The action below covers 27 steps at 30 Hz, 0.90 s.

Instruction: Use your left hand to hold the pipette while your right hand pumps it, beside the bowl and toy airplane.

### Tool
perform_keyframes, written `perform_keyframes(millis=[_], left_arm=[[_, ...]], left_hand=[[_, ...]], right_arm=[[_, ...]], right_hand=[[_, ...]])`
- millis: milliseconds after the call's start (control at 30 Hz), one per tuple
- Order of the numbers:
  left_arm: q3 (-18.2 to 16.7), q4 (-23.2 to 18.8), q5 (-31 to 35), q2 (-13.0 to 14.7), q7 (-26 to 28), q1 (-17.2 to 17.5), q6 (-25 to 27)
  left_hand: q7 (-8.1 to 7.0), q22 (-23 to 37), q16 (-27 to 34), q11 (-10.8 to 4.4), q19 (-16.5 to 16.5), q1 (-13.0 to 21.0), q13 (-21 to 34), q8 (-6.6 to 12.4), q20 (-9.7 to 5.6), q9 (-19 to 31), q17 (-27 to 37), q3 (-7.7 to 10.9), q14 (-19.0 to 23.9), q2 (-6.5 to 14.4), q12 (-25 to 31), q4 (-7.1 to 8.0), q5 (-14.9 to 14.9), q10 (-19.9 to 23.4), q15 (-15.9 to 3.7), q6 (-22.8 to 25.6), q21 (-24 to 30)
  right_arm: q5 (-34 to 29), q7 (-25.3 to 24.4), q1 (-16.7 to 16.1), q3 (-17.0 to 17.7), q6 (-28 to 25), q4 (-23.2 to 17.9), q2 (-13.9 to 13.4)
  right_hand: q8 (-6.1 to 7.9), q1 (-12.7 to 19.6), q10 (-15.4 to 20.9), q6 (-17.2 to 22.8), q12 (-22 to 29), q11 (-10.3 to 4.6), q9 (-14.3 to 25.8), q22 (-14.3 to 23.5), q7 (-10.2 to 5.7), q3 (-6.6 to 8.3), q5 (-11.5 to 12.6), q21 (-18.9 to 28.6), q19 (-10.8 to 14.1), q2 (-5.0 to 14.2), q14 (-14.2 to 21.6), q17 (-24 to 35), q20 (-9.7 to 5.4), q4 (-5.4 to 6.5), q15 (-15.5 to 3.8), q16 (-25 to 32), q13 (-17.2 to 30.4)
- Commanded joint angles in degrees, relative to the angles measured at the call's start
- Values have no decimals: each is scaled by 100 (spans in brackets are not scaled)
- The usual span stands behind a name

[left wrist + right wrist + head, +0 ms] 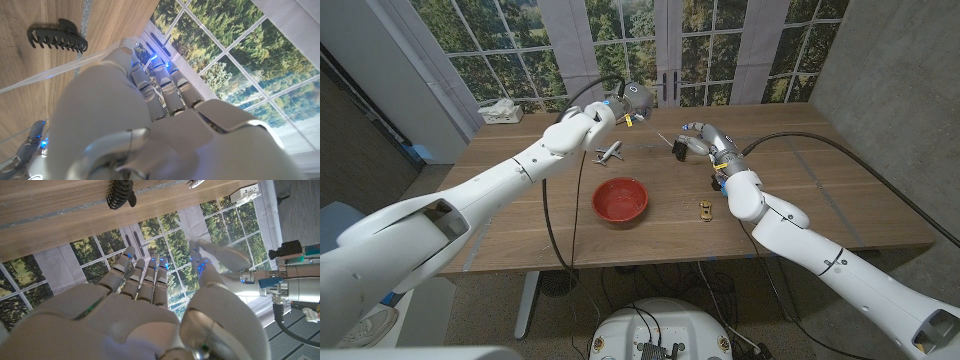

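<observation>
Though already past the pick-up, sits only at the holding step: from the head view, keeps the pipette [666,138] lifted in the left hand [598,118] over the far middle of the table [800,190], beyond the toy airplane [610,155] and the red bowl [620,200]. Shows as a thin pale line running left to right, free end toward the right hand [696,140] and just over a black hair clip [677,150]. Leaves the pumping undone.

From the left wrist view, pinches the clear pipette [50,75] at the fingertips [127,44], other fingers pressed side by side; stem slants away past the hair clip [57,37].

From the right wrist view, holds nothing in the right hand [135,315]: fingers [145,280] close together, thumb spread well apart.

Next, probably calls for bringing thumb and fingers around the bulb and squeezing; cannot tell which end carries the bulb.
</observation>
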Motion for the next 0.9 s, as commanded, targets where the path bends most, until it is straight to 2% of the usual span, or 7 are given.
perform_keyframes(millis=[33, 267, 333, 433, 567, 767, 900], left_arm=[[130, 106, 85, -124, -133, -177, -180], [148, 123, 76, -160, -163, -193, -202], [153, 112, 72, -161, -181, -193, -212], [165, 93, 80, -168, -211, -193, -218], [165, 82, 47, -184, -259, -194, -235], [208, 58, 107, -201, -341, -226, -257], [222, 28, 137, -205, -392, -236, -274]], left_hand=[[-33, 30, -10, -252, 19, 81, 531, 33, -21, 13, 10, -39, 64, 8, 16, 13, 38, 315, -962, 26, -10], [-35, 30, -16, -253, 18, 85, 539, 33, -24, 14, 10, -48, 64, 9, 12, 13, 39, 319, -962, 22, -13], [-35, 30, -18, -253, 16, 86, 542, 33, -26, 14, 10, -50, 64, 9, 11, 13, 40, 320, -962, 21, -15], [-28, 30, -21, -253, 16, 88, 547, 34, -24, 15, 10, -53, 64, 10, 9, 13, 41, 322, -962, 23, -16], [-31, 31, -23, -252, 19, 90, 550, 33, -23, 16, 11, -58, 66, 13, 4, 14, 41, 320, -962, 19, -16], [-33, 31, -27, -252, 21, 93, 559, 33, -28, 17, 11, -63, 69, 17, 2, 15, 43, 325, -963, 15, -17], [-32, 31, -31, -252, 20, 96, 561, 34, -32, 17, 11, -68, 68, 17, -5, 14, 43, 321, -963, 15, -20]], right_arm=[[-186, 145, 140, -141, 47, 32, 40], [-268, 176, 190, -193, 66, 57, 101], [-303, 208, 217, -222, 43, 65, 114], [-350, 217, 246, -262, 68, 102, 143], [-452, 196, 290, -327, 48, 161, 206], [-513, 162, 313, -369, 13, 227, 307], [-524, 208, 337, -401, -39, 240, 347]], right_hand=[[10, -8, -18, 94, -16, 18, 24, 30, 0, -30, -2, -15, -22, -24, -7, 25, 20, 21, -50, 24, 12], [24, 10, -19, 160, -15, 16, 30, 31, -17, -40, 6, -31, -16, 5, -18, 36, -6, 28, -67, 28, 16], [62, 49, -29, 283, -15, -18, 39, 33, -36, -29, 21, -60, -45, 75, -35, 50, -63, 35, -111, 32, 20], [98, 83, -3, 397, -3, -9, 46, 34, -27, -25, 28, -64, -23, 110, -31, 58, -59, 30, -118, 39, 24], [147, 164, 22, 562, 8, 21, 60, 33, 33, -29, 34, -67, 37, 116, -1, 64, -9, -9, -86, 56, 25], [157, 377, 56, 633, 19, -49, 70, 29, -20, 7, 51, -73, 106, 97, 33, 54, -13, -101, -120, 65, 23], [157, 439, 63, 646, 20, -48, 72, 28, -20, 14, 54, -74, 130, 87, 49, 51, -7, -116, -111, 70, 22]])
